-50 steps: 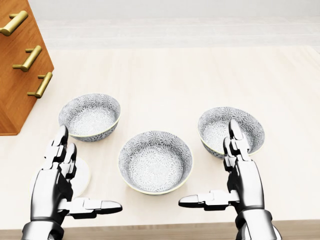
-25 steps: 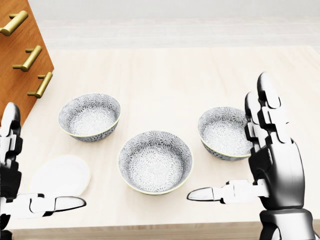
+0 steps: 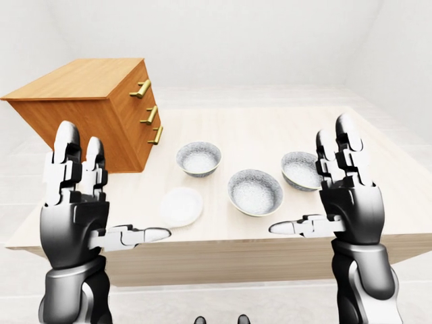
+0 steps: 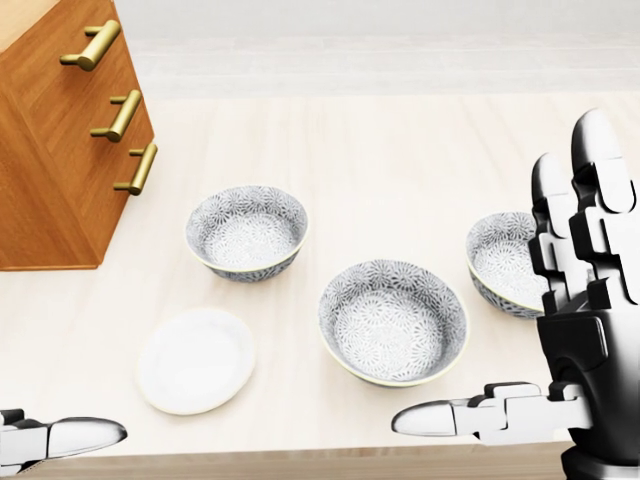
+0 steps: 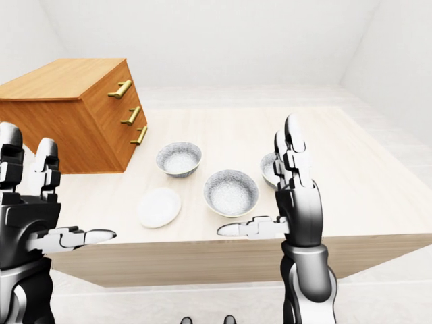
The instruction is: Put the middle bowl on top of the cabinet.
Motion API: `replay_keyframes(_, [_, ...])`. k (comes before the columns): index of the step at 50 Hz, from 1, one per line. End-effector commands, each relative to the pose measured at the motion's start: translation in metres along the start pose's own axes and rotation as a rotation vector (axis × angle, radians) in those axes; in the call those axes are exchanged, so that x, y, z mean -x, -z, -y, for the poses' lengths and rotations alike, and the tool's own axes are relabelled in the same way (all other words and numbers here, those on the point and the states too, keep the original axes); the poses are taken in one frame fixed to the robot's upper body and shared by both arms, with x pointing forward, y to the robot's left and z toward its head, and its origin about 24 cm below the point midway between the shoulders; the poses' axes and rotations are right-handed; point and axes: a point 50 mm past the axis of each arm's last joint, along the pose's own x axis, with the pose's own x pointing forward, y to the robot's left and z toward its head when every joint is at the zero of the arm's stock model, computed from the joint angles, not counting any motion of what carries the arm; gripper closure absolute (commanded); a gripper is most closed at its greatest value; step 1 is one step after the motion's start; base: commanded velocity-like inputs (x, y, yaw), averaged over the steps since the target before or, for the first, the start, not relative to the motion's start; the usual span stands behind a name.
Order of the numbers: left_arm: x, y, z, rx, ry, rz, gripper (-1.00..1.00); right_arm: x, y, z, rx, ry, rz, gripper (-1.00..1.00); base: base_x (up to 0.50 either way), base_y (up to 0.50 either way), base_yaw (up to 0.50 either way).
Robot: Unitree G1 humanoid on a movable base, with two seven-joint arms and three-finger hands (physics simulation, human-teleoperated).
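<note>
Grey floral ceramic middle bowl (image 4: 393, 322) on pale wooden bench (image 4: 400, 150), untouched. My left hand (image 3: 71, 223), right hand (image 3: 351, 206): fingers spread, empty. Risk I judge: right reach clips neighbouring patterned bowl (image 4: 497, 260), set near.

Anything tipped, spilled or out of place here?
Nothing stands out. The middle bowl, left bowl and right bowl sit upright on the table, the plate lies flat, the cabinet drawers are shut, and the left hand and right hand are open, empty.
</note>
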Motion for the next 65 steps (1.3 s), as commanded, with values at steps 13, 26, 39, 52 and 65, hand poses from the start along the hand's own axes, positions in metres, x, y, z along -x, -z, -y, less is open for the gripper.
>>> replay_keyframes(13, [0.001,0.005,0.000,-0.035,0.005,-0.029,-1.00,0.002,-0.005,-0.001,0.013,-0.011,0.011,-1.00,0.00,0.50,0.00])
replay_keyframes(26, [-0.009,0.014,-0.007,-0.025,-0.033,-0.035,-1.00,0.005,-0.001,-0.001,-0.003,-0.026,-0.013,-1.00,0.00,0.44,0.00])
replay_keyframes(39, [-0.004,0.017,-0.007,-0.030,-0.028,-0.062,-1.00,0.009,-0.004,0.000,-0.005,-0.035,-0.007,-1.00,0.01,0.00,0.00])
replay_keyframes(52, [-0.002,0.014,-0.007,-0.034,0.001,-0.056,-1.00,0.009,-0.012,0.000,0.007,-0.037,0.023,-1.00,0.46,0.00,0.00])
replay_keyframes(65, [-0.002,0.016,-0.005,-0.043,0.019,-0.067,-1.00,0.007,-0.007,0.000,0.008,-0.029,0.008,-1.00,0.25,0.00,0.00])
